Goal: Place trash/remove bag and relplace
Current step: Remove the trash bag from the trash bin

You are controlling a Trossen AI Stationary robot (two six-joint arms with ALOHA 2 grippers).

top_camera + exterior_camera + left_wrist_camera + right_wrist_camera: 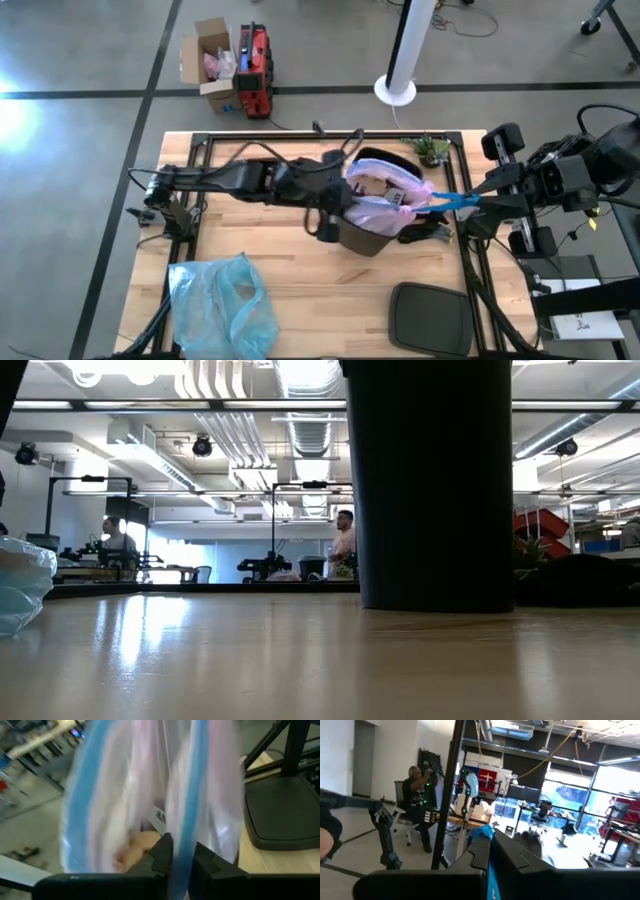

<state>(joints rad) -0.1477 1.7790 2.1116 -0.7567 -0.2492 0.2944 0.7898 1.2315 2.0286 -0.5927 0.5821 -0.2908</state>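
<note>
High view showed the black bin (pixel 372 236) standing near the middle of the wooden desk (pixel 300 300), a little right of centre in the frame. The bag (pixel 385 212), pale lavender-pink, was held up over the bin's mouth, its edge off the rim. Inside it some trash (pixel 372 186) was visible: brown cardboard pieces and a white bit.

The left gripper (pixel 345 200) reached from the left of the frame to the left edge of the bag. In the left wrist view its fingers (pixel 162 851) were closed tight on a blue drawstring band (pixel 183 820) of the bag, and the thin plastic filled most of that picture.

The right gripper (pixel 478 197) came from the right of the frame and stood just right of the bin. It was closed on the blue drawstring loop (pixel 452 201), which was stretched from the bag toward it. In the right wrist view a piece of blue plastic showed between its closed fingers (pixel 481 851).

A light-blue plastic bag (pixel 222 302) lay at the lower left of the desk, well apart from the bin. A flat black lid (pixel 428 318) lay at the lower right.
</note>
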